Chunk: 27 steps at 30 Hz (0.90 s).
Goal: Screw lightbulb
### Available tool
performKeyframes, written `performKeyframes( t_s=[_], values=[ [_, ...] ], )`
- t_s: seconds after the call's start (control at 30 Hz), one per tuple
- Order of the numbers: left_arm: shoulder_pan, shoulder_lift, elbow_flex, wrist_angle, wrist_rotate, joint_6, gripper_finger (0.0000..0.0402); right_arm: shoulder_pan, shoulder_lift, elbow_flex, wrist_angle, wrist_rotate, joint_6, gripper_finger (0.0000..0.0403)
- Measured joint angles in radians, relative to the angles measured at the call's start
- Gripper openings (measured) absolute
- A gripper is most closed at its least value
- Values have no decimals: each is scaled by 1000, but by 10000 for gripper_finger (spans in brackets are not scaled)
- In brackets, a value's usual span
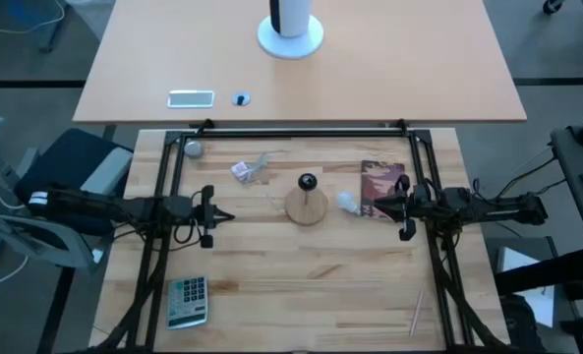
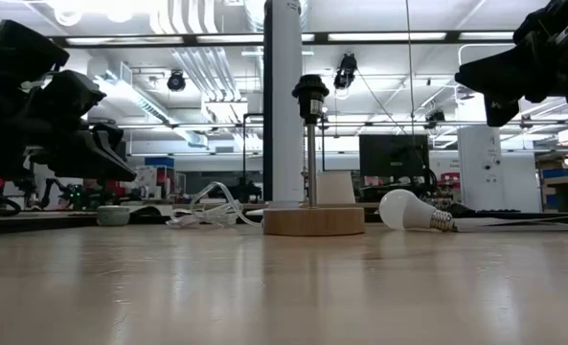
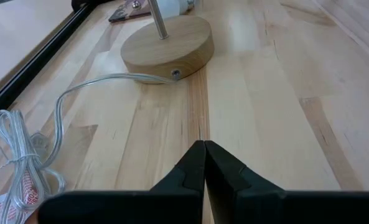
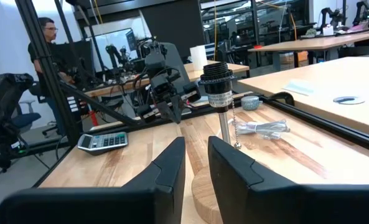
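- The lightbulb (image 1: 347, 203) lies just beside the lamp stand (image 1: 306, 206).
- It looks light and breakable; hold the round white part softly.
- The left gripper (image 3: 204, 163) is clenched, holding nothing.
- The right gripper (image 4: 196, 163) is a little open, holding nothing.

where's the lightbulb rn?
High view: the lightbulb lies on its side on the table, right of centre, between the wooden lamp stand and the right gripper.
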Motion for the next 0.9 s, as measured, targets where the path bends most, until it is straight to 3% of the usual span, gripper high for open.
performKeyframes(
  t_s=[0.6, 0.9],
  values=[
    [0, 0, 0, 0, 0, 0, 0, 0, 0, 0, 0, 0, 0, 44],
    [0, 0, 0, 0, 0, 0, 0, 0, 0, 0, 0, 0, 0, 57]
  ],
)
